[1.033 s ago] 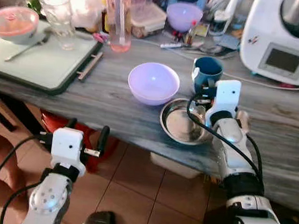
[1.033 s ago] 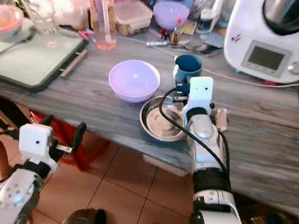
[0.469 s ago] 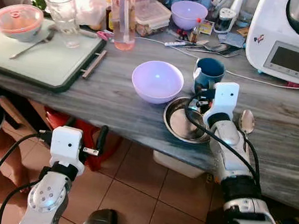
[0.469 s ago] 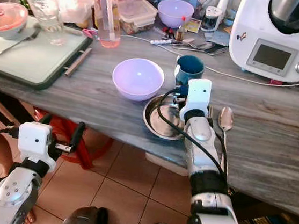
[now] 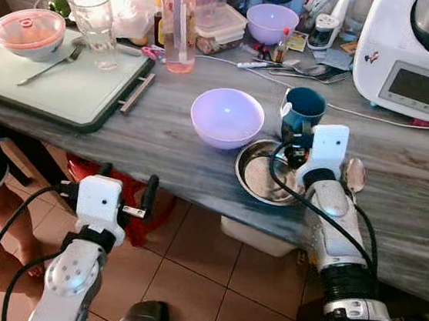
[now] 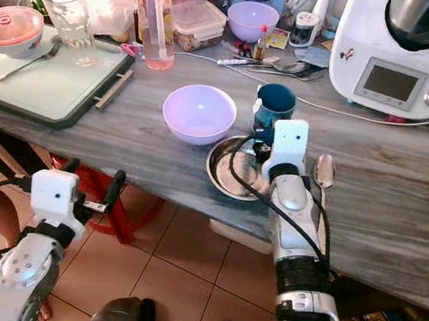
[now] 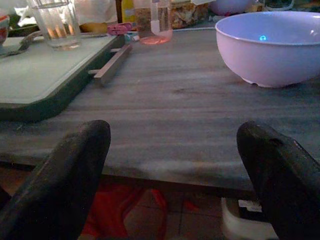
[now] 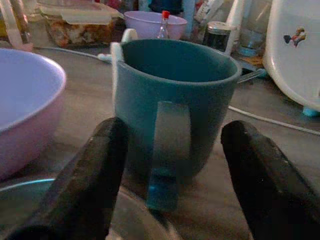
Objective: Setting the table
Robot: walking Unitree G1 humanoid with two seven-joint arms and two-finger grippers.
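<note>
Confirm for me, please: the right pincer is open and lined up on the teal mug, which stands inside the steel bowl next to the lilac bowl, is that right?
Not quite. The teal mug stands on the table behind the steel bowl, not inside it, as the left eye view shows. The rest holds: the right pincer is open and lined up on the mug, beside the lilac bowl.

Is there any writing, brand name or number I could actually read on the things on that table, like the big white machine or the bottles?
None can be read.
White kitchen machine: its screen is dark, with nothing to read.
Small coloured sticker on its side: a picture, no legible words.
Small jar and bottles at the back: labels too blurred to read.
Blue mug: no text visible.
</note>
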